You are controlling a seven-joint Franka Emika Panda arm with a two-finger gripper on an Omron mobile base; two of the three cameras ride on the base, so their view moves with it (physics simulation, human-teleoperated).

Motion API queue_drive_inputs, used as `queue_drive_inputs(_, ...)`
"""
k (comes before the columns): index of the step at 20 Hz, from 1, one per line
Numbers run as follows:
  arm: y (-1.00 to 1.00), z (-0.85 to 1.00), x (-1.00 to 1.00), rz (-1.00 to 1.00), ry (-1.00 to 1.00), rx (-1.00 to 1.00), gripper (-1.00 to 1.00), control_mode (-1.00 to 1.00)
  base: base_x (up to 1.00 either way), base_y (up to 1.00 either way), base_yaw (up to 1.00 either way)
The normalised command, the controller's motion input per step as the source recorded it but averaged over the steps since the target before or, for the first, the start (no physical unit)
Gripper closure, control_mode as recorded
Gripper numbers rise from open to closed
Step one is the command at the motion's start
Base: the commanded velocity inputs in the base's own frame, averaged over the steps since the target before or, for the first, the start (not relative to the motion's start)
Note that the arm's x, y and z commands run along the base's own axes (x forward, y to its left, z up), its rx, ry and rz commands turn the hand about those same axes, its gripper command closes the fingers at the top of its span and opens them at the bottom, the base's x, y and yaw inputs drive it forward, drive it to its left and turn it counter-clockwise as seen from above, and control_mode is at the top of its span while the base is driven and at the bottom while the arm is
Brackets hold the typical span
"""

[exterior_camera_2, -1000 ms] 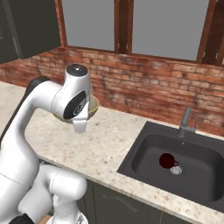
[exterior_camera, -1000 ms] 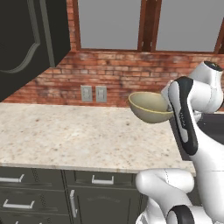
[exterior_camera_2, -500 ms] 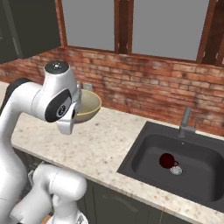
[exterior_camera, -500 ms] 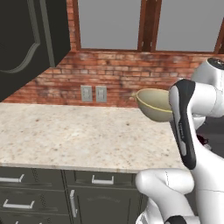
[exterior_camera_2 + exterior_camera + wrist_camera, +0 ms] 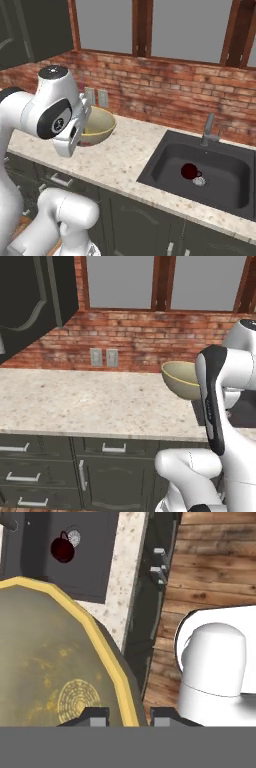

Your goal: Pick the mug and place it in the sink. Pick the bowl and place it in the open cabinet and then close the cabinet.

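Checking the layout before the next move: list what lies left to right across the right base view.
Cabinet → bowl → mug in the sink → faucet.

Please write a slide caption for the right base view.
Arm carries the bowl above the counter; mug lies in the sink.

No readable text, label or number appears anywhere.

The arm [image 5: 55, 115] is glossy white with rounded, bulbous links. Dark grey bands mark its joints. 2 small dark fingertips [image 5: 97, 715] end it.
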Motion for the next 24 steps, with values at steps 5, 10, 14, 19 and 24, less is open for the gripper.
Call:
queue_drive_inputs(5, 0.0, 0.0, 0.0, 0.0, 0.0, 0.0, 1.0, 1.0, -1.0, 0.0, -0.01)
queue_drive_inputs(10, 0.0, 0.0, 0.0, 0.0, 0.0, 0.0, 1.0, 1.0, -1.0, 0.21, 0.0)
queue_drive_inputs(14, 0.0, 0.0, 0.0, 0.0, 0.0, 0.0, 1.0, 1.0, -0.48, 0.93, 0.04)
queue_drive_inputs(19, 0.0, 0.0, 0.0, 0.0, 0.0, 0.0, 1.0, 1.0, -0.11, 1.0, 0.13)
queue_drive_inputs(24, 0.0, 0.0, 0.0, 0.0, 0.0, 0.0, 1.0, 1.0, 0.0, 1.0, 0.24)
